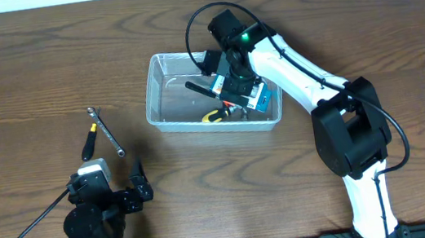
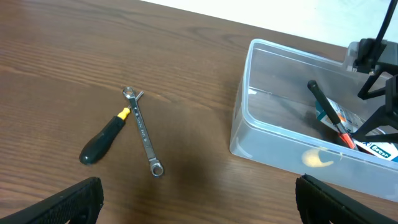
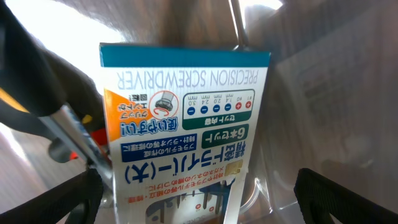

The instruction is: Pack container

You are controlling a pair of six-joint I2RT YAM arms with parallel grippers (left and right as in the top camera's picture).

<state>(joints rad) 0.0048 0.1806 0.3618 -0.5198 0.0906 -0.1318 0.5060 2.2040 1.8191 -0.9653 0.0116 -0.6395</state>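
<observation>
Clear plastic rectangular container (image 1: 151,102) sits mid-frame in the overhead view, with a blue-and-white cardboard screwdriver box (image 3: 186,124) and a black-handled tool (image 2: 323,102) lying inside. The right gripper (image 3: 199,205) hangs over that box, fingers spread wide either side of it. The left gripper (image 2: 199,208), at lower left, gapes wide too, holding nothing.

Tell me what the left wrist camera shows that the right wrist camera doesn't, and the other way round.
Only the left wrist view shows the wrench and the black-handled screwdriver lying on the table, outside the container and to its left in that picture. Only the right wrist view shows the print on the blue-and-white box close up, reading PRECISION SCREWDRIVER upside down. Both show that box inside the clear container, with a black-and-red tool beside it.
</observation>
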